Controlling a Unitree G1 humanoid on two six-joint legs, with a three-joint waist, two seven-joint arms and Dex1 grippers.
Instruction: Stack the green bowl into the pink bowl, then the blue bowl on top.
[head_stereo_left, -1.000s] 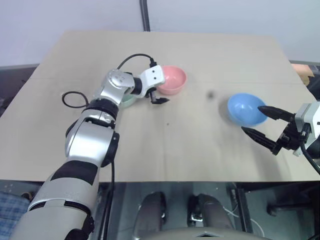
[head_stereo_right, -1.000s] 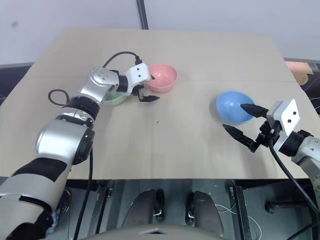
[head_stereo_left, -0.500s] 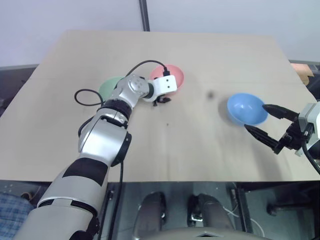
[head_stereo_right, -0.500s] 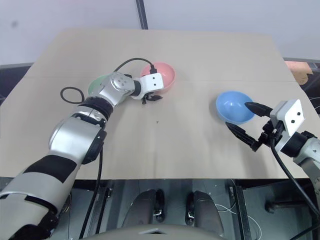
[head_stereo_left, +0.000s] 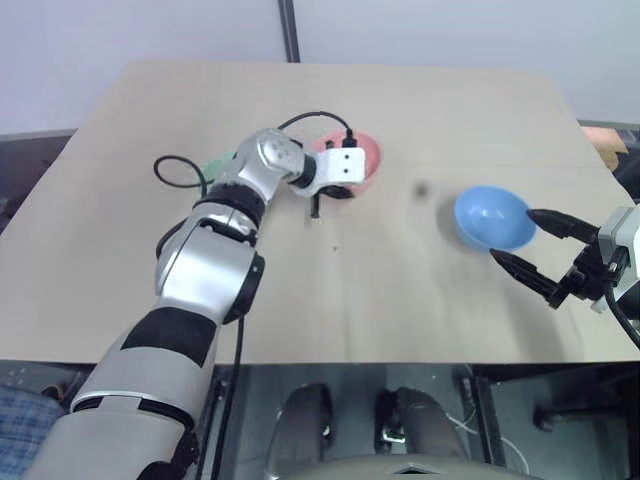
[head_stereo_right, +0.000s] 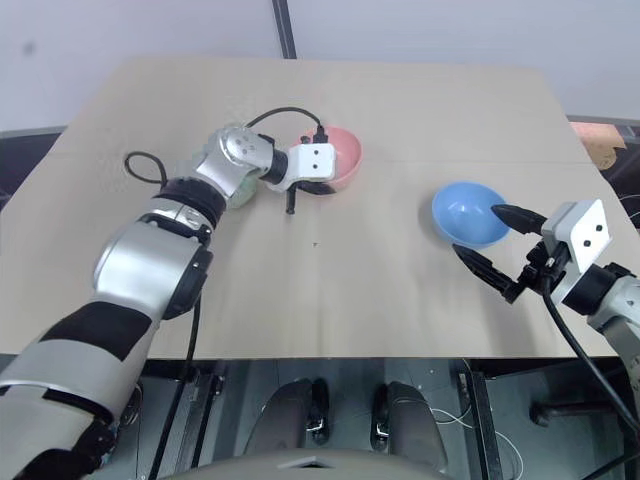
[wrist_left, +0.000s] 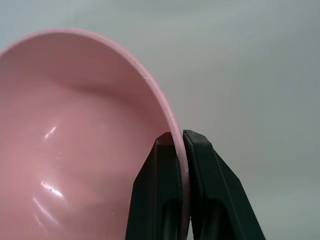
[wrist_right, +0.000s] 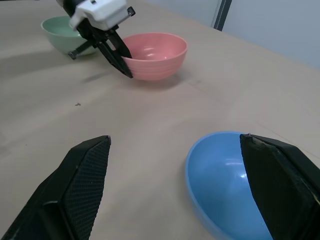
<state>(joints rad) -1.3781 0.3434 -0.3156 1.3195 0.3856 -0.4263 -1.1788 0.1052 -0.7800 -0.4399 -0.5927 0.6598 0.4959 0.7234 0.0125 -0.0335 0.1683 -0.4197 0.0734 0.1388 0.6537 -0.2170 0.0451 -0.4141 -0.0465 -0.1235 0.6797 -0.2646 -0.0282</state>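
1. Left gripper (wrist_right: 121, 62) is clamped on the pink bowl (wrist_right: 152, 55): in the left wrist view its two black fingers (wrist_left: 165, 190) pinch the bowl's rim, one inside the wall and one outside.
2. Just to the left of that grip, the green bowl (wrist_right: 62, 32) sits upright on the table (head_stereo_left: 400, 300), right beside the pink bowl and largely hidden behind the left forearm in the head views.
3. The pink bowl also stands upright on the table, between the green bowl and the blue bowl (head_stereo_left: 492, 218), and much nearer the green one.
4. The relation that matters next: the green bowl lies on the left of the pinched pink bowl, behind the left wrist, and the left arm is by far the nearer of the two to both.
5. As a judgement, holding the pink bowl rather than the green one suggests either steadying or shifting it; the green bowl has not yet gone inside it.
6. Further right, well apart from the pair, the blue bowl rests on the table upright, its opening facing up.
7. Right gripper (head_stereo_left: 540, 250) hovers just beside the blue bowl with its jaws spread wide, one finger on each side of the near rim, holding nothing.
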